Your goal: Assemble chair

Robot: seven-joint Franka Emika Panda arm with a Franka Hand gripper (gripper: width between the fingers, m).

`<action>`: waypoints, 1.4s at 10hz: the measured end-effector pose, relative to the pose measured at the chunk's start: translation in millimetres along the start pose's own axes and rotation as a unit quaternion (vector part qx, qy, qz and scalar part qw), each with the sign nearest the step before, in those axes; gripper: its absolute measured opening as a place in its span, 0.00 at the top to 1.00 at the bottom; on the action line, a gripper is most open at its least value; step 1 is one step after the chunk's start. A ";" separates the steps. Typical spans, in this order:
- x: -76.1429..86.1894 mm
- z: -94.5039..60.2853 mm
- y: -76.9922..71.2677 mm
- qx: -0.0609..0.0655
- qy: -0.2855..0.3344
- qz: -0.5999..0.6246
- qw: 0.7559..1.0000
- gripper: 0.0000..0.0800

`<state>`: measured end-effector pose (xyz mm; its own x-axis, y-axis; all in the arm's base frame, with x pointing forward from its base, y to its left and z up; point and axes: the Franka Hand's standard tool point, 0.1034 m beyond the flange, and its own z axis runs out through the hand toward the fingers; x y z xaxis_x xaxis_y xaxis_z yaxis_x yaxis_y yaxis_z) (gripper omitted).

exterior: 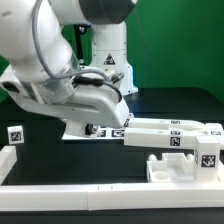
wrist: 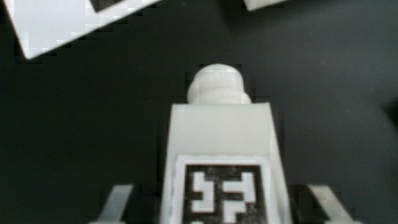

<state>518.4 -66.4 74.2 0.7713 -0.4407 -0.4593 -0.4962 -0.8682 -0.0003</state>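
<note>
Nearest the camera, a blocky chair panel (exterior: 178,168) sits on the surface (exterior: 60,160), in front of the marker board (exterior: 88,131) and toward the exterior view's right. Behind it, a long tagged chair part (exterior: 165,136) lies just beside the marker board and extends to that same side. The end effector (wrist: 217,205) holds a separate tagged part near the marker board, its fingers (wrist: 118,200) flanking the sides. They press on the part. Judged step: carrying this part. The next move calls for bringing it to the panel, then setting it upright in the panel.
</note>
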 end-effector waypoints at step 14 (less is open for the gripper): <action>-13.7 -17.1 -150.5 0.039 0.411 -0.121 0.903 0.65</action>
<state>589.4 66.4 95.7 0.8804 -0.2883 0.3766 -0.2748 -0.9572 -0.0904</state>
